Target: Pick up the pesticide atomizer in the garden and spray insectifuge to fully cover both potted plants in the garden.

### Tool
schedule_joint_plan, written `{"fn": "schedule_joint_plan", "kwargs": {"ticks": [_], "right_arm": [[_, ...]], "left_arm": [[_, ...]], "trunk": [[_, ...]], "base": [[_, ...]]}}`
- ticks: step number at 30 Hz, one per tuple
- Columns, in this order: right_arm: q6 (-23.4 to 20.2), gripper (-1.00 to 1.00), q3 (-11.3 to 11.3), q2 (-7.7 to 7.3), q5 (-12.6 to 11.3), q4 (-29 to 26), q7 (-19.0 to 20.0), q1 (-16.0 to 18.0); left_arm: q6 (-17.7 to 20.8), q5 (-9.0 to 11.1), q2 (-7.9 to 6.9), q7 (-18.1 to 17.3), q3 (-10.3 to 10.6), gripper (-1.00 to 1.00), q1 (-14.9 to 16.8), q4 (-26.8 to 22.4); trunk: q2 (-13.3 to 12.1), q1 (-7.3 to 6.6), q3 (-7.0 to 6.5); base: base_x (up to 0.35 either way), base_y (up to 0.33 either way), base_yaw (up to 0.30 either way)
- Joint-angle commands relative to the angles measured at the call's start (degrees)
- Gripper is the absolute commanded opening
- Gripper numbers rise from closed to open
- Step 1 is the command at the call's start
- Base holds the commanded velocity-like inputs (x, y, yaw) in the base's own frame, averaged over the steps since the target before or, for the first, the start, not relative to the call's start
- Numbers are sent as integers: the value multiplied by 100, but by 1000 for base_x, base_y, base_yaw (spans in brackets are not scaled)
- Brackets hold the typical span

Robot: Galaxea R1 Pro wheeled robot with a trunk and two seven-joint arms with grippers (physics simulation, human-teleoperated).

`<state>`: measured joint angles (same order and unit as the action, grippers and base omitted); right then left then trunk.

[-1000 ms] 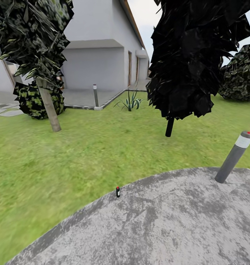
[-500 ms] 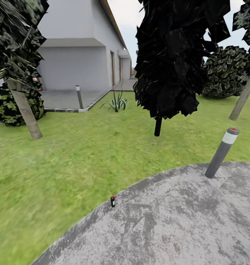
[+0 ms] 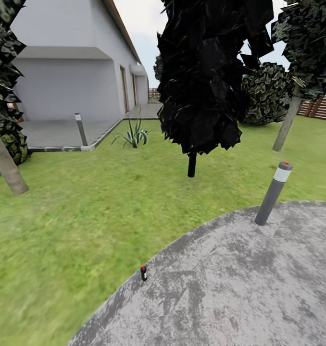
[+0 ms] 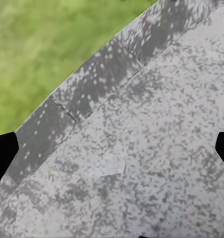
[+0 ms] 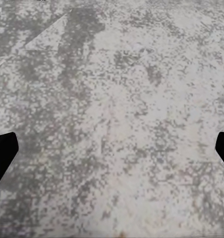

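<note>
The pesticide atomizer [image 3: 144, 273] is seen upright at the stone patio [image 3: 240, 288] edge, beside the lawn [image 3: 86, 206]. A grey lamp post [image 3: 272, 193] is set well apart. Both the left pincer [image 4: 112, 148] and right pincer [image 5: 112, 151] are spread wide, empty, over the stone.

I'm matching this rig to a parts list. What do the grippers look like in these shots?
Little shows. In each wrist view, two plain black fingertips poke in from opposite edges: the left gripper and the right gripper. They look matte, blunt and angular, with no markings or cables visible.
</note>
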<state>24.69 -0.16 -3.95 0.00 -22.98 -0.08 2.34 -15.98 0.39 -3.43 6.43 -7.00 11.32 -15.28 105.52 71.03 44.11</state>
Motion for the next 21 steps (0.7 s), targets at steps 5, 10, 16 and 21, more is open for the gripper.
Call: {"fn": "schedule_joint_plan", "kwargs": {"ticks": [5, 10, 16, 21], "right_arm": [[18, 100, -1, 0, 0, 4, -1, 4], [18, 100, -1, 0, 0, 4, -1, 4], [18, 100, -1, 0, 0, 4, -1, 4], [18, 100, -1, 0, 0, 4, -1, 4]], "left_arm": [[-19, -1, 0, 7, -3, 100, 2, 4], [-19, -3, 0, 7, -3, 100, 2, 5], [-19, -3, 0, 7, -3, 100, 2, 3], [-19, 2, 0, 7, -3, 100, 2, 6]], "trunk": [[2, 0, 5], [2, 0, 5], [2, 0, 5], [2, 0, 5]], "base": [[92, 312, -276], [92, 312, -276], [90, 312, -276], [14, 312, -276]]}}
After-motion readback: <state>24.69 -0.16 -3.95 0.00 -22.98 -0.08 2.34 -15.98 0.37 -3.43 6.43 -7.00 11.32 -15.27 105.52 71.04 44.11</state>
